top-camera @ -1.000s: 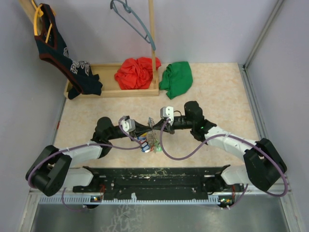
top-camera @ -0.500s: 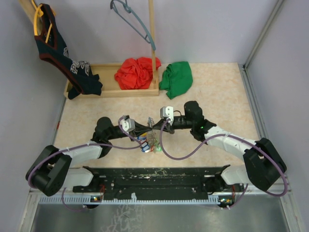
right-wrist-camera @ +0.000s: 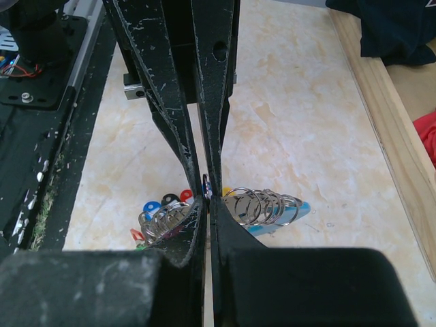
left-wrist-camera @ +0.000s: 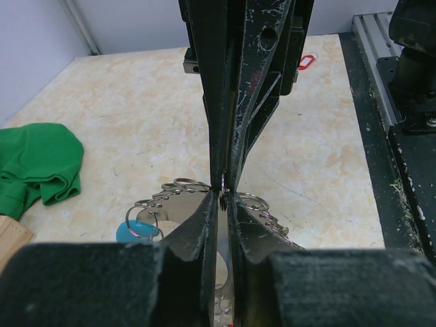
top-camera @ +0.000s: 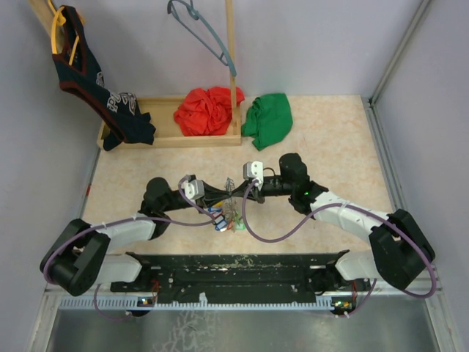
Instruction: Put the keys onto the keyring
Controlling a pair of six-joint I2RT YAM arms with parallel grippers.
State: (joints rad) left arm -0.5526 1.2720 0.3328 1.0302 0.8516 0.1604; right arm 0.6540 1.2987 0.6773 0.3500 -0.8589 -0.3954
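Observation:
The keyring (left-wrist-camera: 178, 211), a light-blue and silver loop strung with small split rings, hangs between my two grippers above the table. It also shows in the right wrist view (right-wrist-camera: 289, 216). My left gripper (left-wrist-camera: 223, 204) is shut on the keyring's metal part. My right gripper (right-wrist-camera: 207, 199) meets it tip to tip and is shut on a thin small ring of a key. The keys (right-wrist-camera: 158, 206), with red, blue, black and yellow tags, dangle below the fingers. In the top view both grippers, left (top-camera: 222, 195) and right (top-camera: 236, 192), meet over the bunch (top-camera: 227, 220).
A wooden tray (top-camera: 163, 136) at the back holds a red cloth (top-camera: 207, 110) and a dark shirt (top-camera: 117, 110). A green cloth (top-camera: 267, 119) lies beside it. A blue-grey hanger (top-camera: 201, 29) hangs on a post. A red tag (left-wrist-camera: 308, 62) lies by the black base rail (top-camera: 234, 268).

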